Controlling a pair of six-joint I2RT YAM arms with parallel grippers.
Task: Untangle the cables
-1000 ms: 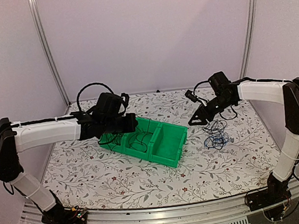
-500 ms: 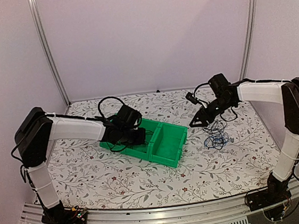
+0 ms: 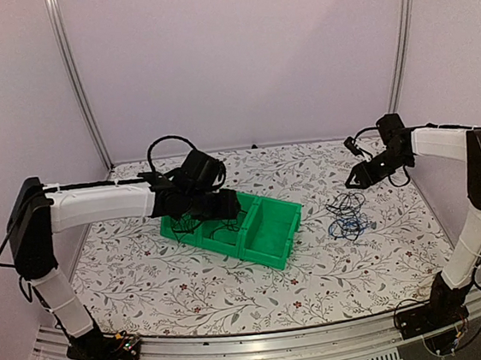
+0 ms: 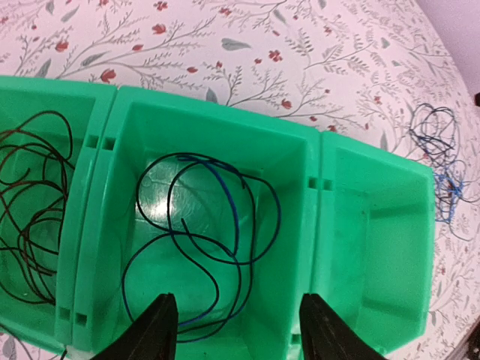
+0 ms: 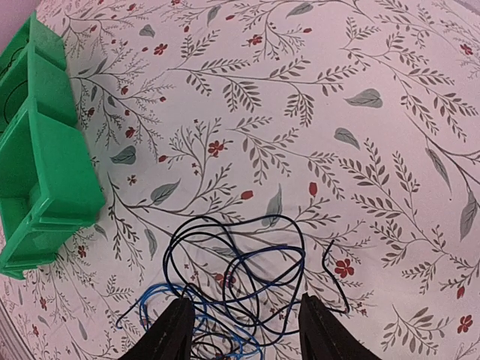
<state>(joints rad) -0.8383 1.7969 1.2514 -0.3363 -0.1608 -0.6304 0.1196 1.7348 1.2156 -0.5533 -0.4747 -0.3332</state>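
Your left gripper [image 4: 236, 330] hangs spread and empty over a coiled cable [image 4: 206, 246] in the middle compartment of the green bin [image 4: 217, 120]. Your right gripper [image 5: 246, 319], also spread, hovers over the tangle [image 5: 240, 274] right of the bin. Pinching several strands could tighten knots.

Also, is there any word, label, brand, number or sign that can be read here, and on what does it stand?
None can be read. The green bin, the flowered table cover, the left arm and the right arm show no letters, numbers or labels.

Glossy green plastic bin [image 4: 373, 196]
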